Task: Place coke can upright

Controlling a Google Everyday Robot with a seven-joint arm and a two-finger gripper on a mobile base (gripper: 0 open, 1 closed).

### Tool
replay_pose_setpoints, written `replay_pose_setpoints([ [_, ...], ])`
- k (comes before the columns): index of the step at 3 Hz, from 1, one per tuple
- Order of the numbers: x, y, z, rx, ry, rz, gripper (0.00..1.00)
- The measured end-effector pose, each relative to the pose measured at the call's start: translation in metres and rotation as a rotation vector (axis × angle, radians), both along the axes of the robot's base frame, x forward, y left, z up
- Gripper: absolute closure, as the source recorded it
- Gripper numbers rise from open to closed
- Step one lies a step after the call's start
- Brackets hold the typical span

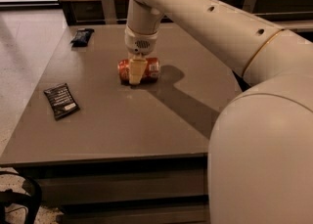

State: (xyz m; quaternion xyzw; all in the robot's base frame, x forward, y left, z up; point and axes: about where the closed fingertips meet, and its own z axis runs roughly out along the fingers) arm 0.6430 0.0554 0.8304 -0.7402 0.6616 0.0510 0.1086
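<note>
The coke can (150, 69) is orange-red and lies on its side on the grey table (122, 120), a little behind the table's middle. My gripper (138, 73) comes straight down from the arm onto the can's middle. Its near cream finger (135, 71) lies flat against the can's front side. The far finger is hidden behind the can. The gripper is still closing on the can, and the can rests on the table.
A flat dark snack packet (61, 101) lies near the table's left edge. Another dark packet (81, 36) lies at the back left corner. My large arm fills the right side of the view. A wooden wall runs behind the table.
</note>
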Motion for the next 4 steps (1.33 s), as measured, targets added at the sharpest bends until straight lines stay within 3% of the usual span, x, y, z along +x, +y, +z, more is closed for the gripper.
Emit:
replay_pose_setpoints([
  [1, 0.0007, 0.0014, -0.0022, 0.001, 0.000, 0.001, 0.85],
  [2, 0.0013, 0.0026, -0.0043, 0.002, 0.001, 0.002, 1.00],
  [4, 0.0013, 0.0026, -0.0040, 0.002, 0.001, 0.002, 1.00],
])
